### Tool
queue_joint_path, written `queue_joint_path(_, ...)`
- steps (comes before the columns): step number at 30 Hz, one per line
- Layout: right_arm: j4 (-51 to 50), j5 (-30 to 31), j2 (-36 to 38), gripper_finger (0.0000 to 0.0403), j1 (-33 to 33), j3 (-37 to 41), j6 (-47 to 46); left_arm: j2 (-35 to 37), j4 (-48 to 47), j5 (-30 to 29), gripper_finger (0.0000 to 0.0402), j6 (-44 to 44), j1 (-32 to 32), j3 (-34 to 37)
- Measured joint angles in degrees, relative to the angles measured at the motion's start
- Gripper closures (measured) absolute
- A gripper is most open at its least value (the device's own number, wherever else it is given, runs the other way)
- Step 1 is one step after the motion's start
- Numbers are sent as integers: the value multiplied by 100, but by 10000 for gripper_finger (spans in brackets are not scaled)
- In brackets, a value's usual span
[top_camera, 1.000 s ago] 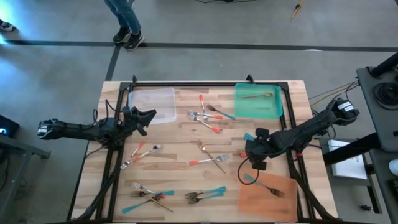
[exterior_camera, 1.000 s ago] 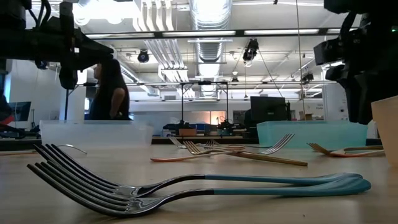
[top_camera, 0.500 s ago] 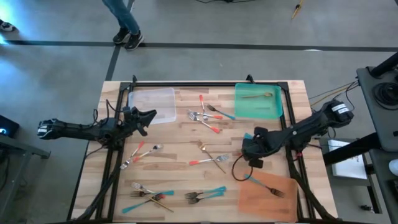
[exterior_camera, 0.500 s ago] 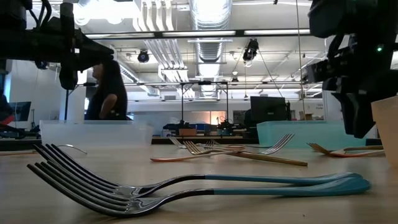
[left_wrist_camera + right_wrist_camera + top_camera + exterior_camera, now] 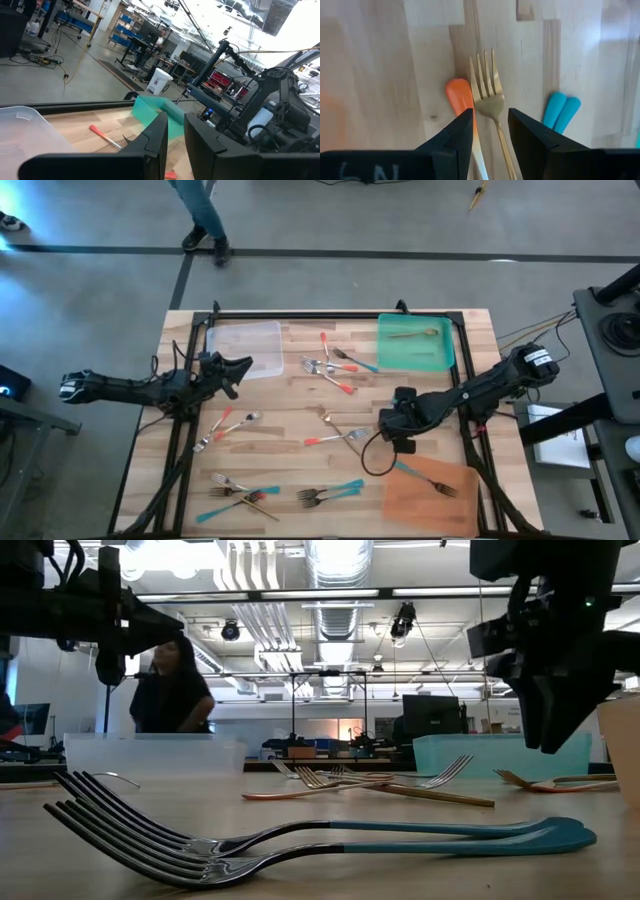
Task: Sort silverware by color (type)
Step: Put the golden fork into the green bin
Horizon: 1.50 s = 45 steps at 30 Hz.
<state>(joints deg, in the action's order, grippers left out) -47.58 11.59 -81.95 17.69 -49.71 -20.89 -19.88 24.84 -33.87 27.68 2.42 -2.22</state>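
Note:
The silverware lies scattered on the wooden table: a gold fork crossing a red-handled piece at the middle, and teal-handled forks near the front edge. My right gripper hangs open above another gold fork's head, fingers pointing down, clear of the table in the low view. A red handle's end lies beside that head. My left gripper waits at the left by the clear tray, fingers level with a narrow empty gap.
A green tray at the back right holds a gold spoon. An orange tray at the front right holds a teal-handled fork. More red and teal pieces lie at the back middle and the left.
My right gripper has moved toward the table's left edge and slightly down, ending over a gold fork right of the middle. Its hanging cable has swung along with it. No silverware has moved.

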Motion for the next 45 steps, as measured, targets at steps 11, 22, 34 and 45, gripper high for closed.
queue_joint_path(11,-448,13,15,287,-278,187,-210,-42,-4,0,355,0,-2,-2)
queue_joint_path(22,-308,-598,20,287,-882,500,39,-129,-2,-2,355,2,-2,0)
queue_joint_path(34,-92,-921,17,287,-901,502,438,-242,-2,-2,355,1,-1,-1)
queue_joint_path(45,17,-974,13,278,-1066,603,500,-347,-3,-1,355,1,-1,0)
